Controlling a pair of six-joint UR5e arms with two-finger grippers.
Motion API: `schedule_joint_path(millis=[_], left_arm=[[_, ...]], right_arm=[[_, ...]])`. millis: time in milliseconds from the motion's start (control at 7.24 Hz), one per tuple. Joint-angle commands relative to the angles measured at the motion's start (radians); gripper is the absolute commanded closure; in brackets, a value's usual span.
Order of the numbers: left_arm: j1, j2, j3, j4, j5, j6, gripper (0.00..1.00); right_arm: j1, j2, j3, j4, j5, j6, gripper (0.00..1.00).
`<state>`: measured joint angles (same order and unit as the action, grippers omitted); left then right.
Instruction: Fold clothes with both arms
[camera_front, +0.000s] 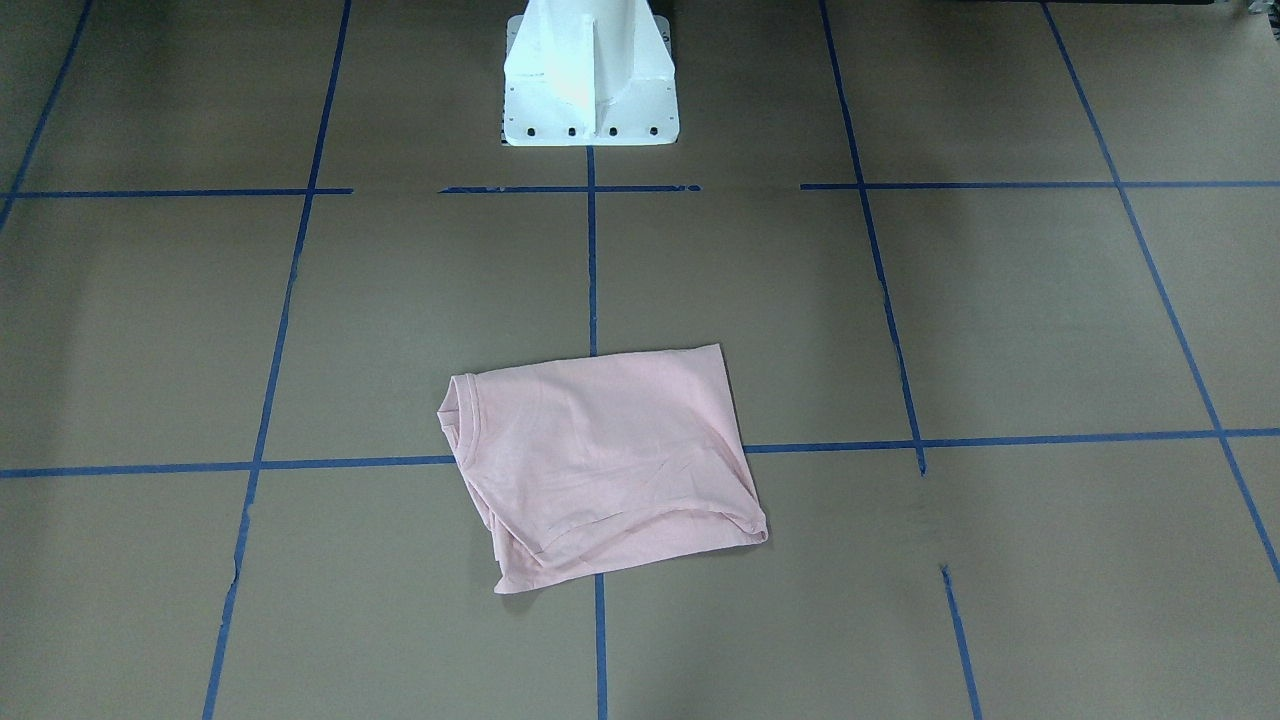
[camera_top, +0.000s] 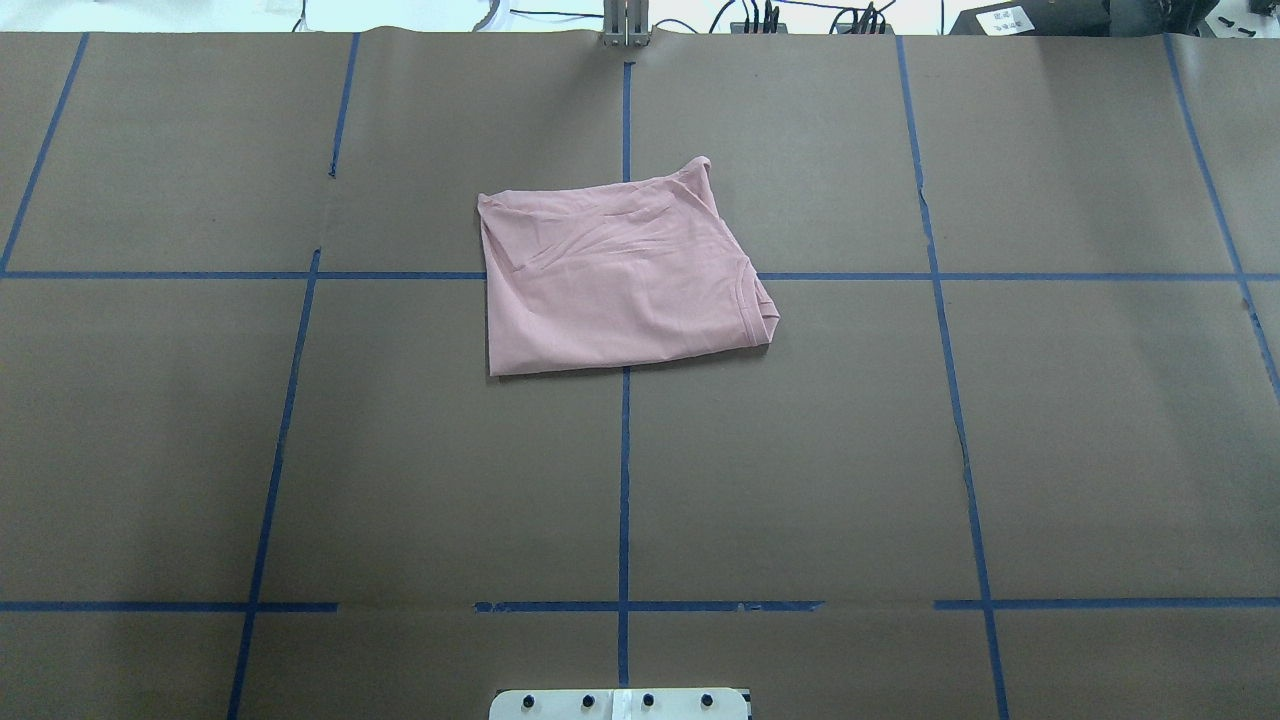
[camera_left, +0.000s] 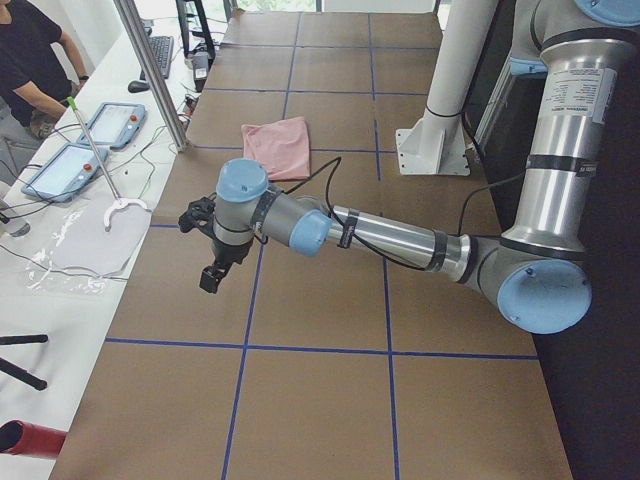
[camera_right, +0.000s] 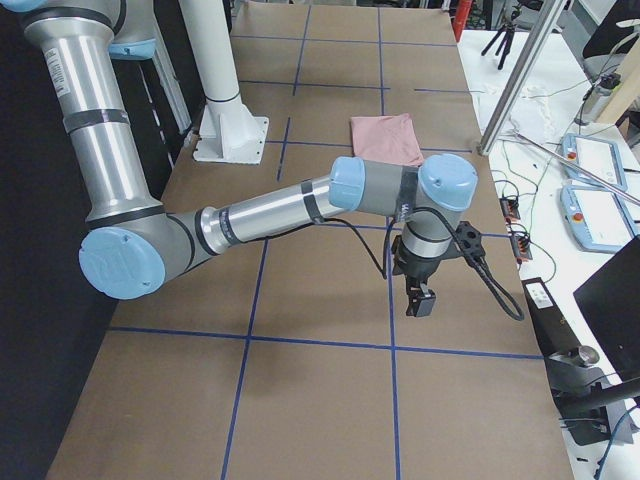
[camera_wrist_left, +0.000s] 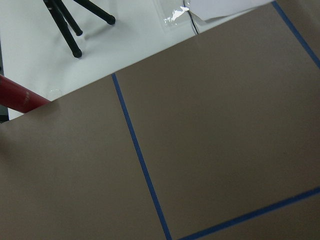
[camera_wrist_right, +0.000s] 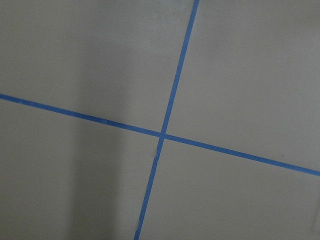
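Near the counter's (camera_top: 1050, 450) centre we see the pink T-shirt (camera_top: 620, 280) lying folded, neck toward the robot's right. The left end effector (camera_left: 211, 276) and right end effector (camera_right: 420, 302) hang well apart from it; released or clenched, we cannot tell. For any further fold, we would grip two corners and carry them level.

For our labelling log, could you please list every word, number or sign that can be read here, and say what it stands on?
No text can be read in any view.
Sticker on the left arm: printed lines, too small to read.
White label on the black box beyond the table: blurred.
T-shirt: no print on the side that shows.
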<state>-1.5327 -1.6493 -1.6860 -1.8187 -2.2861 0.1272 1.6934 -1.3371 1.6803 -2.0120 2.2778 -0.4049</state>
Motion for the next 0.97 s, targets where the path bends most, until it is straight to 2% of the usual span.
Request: schedule_joint_path(millis=[0, 276, 414, 552, 829], left_arm=[[0.002, 0.125, 0.008, -0.051, -0.024, 0.022, 0.0], [0.0, 0.158, 0.011, -0.006, 0.054, 0.014, 0.0], [0.002, 0.152, -0.001, 0.071, 0.057, 0.014, 0.0], [0.0, 0.148, -0.003, 0.09, 0.059, 0.015, 0.0], [0.002, 0.151, -0.001, 0.093, 0.059, 0.019, 0.0]], right_arm=[[-0.027, -0.118, 0.048, 0.064, 0.012, -0.002, 0.0], [-0.04, -0.137, 0.041, 0.068, 0.015, 0.029, 0.0], [-0.079, -0.134, 0.041, 0.111, 0.017, 0.172, 0.0], [-0.105, -0.16, 0.035, 0.222, 0.016, 0.324, 0.0], [-0.116, -0.188, -0.063, 0.376, 0.022, 0.348, 0.0]])
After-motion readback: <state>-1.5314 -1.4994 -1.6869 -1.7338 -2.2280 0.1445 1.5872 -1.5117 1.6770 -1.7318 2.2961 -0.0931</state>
